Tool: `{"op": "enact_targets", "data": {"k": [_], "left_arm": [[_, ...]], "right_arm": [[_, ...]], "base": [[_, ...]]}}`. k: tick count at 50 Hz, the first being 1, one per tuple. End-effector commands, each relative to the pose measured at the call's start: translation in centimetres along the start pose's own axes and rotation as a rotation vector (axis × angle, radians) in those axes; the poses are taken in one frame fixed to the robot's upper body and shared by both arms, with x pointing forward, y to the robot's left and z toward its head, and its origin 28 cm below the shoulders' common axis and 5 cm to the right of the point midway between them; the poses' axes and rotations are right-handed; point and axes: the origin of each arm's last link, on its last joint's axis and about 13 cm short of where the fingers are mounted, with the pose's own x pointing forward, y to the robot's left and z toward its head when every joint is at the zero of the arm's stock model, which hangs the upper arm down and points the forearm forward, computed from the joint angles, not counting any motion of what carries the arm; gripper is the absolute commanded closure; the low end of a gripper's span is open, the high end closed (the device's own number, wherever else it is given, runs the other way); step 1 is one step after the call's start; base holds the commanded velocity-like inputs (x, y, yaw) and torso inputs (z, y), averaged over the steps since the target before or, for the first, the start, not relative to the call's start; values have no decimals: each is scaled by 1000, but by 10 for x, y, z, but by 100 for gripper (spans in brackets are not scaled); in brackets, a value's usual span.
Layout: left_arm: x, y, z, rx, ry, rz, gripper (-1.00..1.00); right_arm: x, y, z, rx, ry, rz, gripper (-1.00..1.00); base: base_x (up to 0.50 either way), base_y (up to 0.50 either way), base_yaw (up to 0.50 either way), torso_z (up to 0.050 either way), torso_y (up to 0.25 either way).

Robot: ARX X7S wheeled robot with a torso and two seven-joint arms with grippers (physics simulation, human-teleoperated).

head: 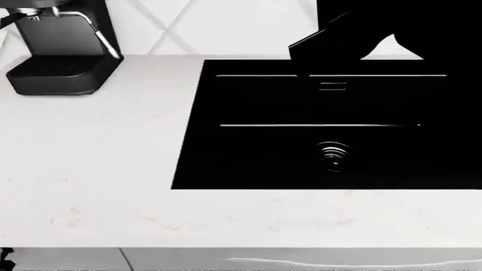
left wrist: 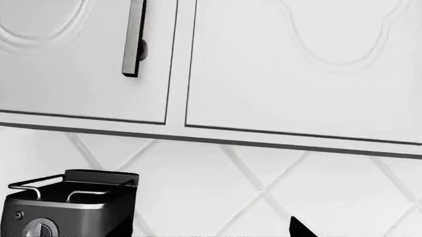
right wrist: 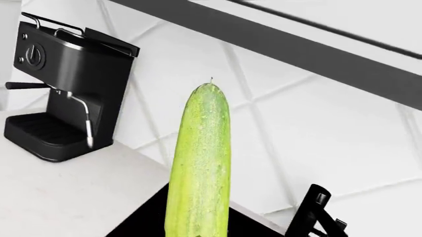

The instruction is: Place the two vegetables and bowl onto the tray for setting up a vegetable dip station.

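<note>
The light-green cucumber [right wrist: 201,163] stands upright in mid-air in the right wrist view, rising from between the jaws of my right gripper, which is shut on its lower end; the fingers themselves lie below the frame edge. In the head view my right arm [head: 376,28] is a black mass over the back of the sink, and the cucumber does not show there. Both black fingertips [left wrist: 300,230] of my left gripper show, wide apart, with nothing between them. The carrot, the bowl and the tray are out of view.
A black coffee machine [head: 56,51] stands at the back left of the white counter [head: 98,169]. A black sink [head: 324,130] fills the right half, with a black faucet [right wrist: 315,212] behind it. White wall cabinets [left wrist: 297,64] hang above the tiled wall.
</note>
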Motion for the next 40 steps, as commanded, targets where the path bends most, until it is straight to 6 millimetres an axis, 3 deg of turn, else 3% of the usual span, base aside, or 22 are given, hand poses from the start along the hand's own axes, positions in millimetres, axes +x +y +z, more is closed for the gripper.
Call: {"op": "enact_targets", "data": {"k": [1,40], "left_arm": [[0,0,0,1,0,2,-100],[0,0,-1,1,1,-1,-100]], "right_arm": [[1,0,0,-13,-7,-11,100],[3,-1,-2,-16,-9,-12,100]], "base": [[-78,-500,0,0,0],[-30,-500,0,0,0]]}}
